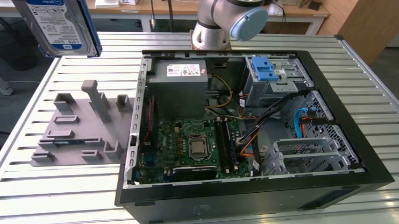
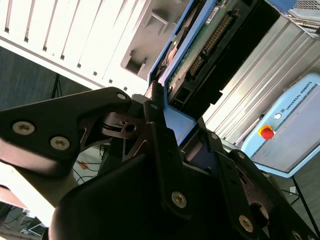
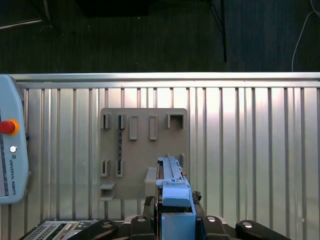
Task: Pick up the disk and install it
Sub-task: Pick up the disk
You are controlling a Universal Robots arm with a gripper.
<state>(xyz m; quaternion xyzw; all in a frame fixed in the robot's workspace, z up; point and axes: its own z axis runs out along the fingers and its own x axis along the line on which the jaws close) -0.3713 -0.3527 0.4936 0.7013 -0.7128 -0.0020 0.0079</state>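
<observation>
The disk point(image 1: 59, 25), silver with a white-and-blue label and a blue frame, hangs in the air above the slatted table's far corner at the exterior view's left. In the second wrist view my gripper point(image 2: 180, 125) is shut on the disk point(image 2: 200, 47), its black fingers point(image 2: 156, 120) clamped on the blue frame, and the green circuit board side shows. The first wrist view looks down along the disk point(image 3: 172, 182), held edge-on in my gripper point(image 3: 176, 220) above the grey fixture plate point(image 3: 145, 145).
An open computer case point(image 1: 349, 140) lies on the table at the exterior view's right, holding a silver drive cage with a blue latch point(image 1: 269, 74), a grey power supply point(image 1: 181, 88) and loose cables. The grey fixture plate point(image 1: 81, 130) lies beside it. A teach pendant point(image 3: 10, 145) rests at the table's edge.
</observation>
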